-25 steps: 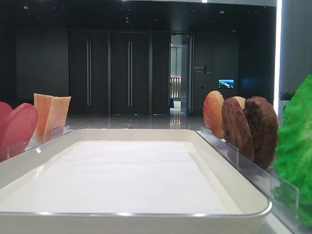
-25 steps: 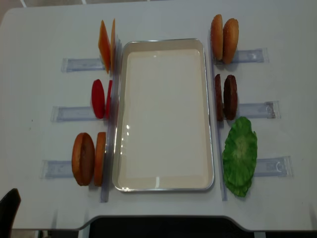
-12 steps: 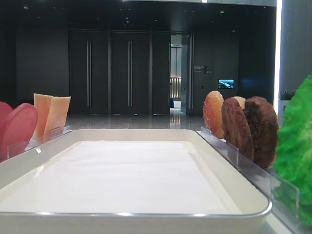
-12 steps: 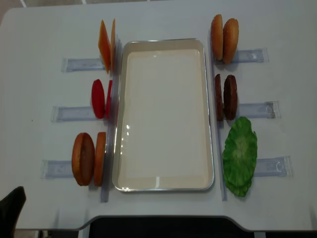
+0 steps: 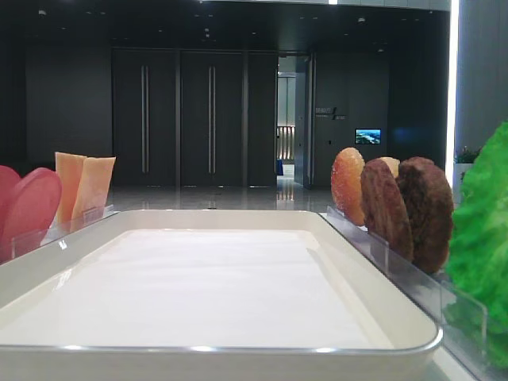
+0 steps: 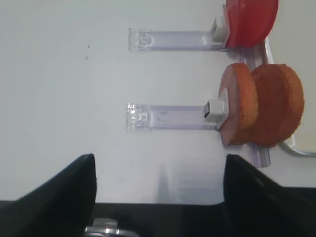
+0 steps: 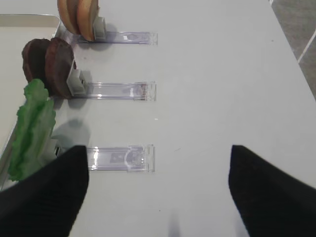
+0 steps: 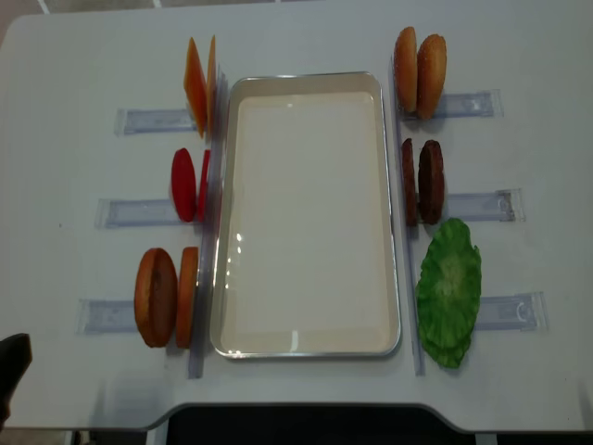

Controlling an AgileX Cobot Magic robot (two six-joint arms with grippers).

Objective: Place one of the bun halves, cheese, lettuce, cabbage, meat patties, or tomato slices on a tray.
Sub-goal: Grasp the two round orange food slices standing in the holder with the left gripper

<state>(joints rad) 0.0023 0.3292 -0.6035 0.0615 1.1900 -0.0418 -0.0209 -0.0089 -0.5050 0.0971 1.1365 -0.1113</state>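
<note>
The white tray (image 8: 220, 232) lies mid-table with nothing on it. Left of it stand cheese (image 8: 199, 85), tomato slices (image 8: 188, 184) and two bun halves (image 8: 165, 297). To its right are more bun halves (image 8: 419, 72), meat patties (image 8: 423, 181) and the lettuce (image 8: 449, 287). The cabbage is out of view. My left gripper (image 6: 159, 192) is open over the table's front edge, near the bun halves (image 6: 261, 103); only its dark tip (image 8: 11, 371) shows from above. My right gripper (image 7: 158, 197) is open above bare table, right of the lettuce (image 7: 32, 128).
Each food pair stands upright in a clear plastic holder (image 7: 121, 159) that runs outward from the tray. The table's front edge (image 8: 306, 408) is close behind both grippers. In the low front view the tray rim (image 5: 222, 348) fills the foreground.
The left gripper's dark tip at the bottom-left corner of the overhead view has shifted slightly toward the left edge. Nothing else has moved.
</note>
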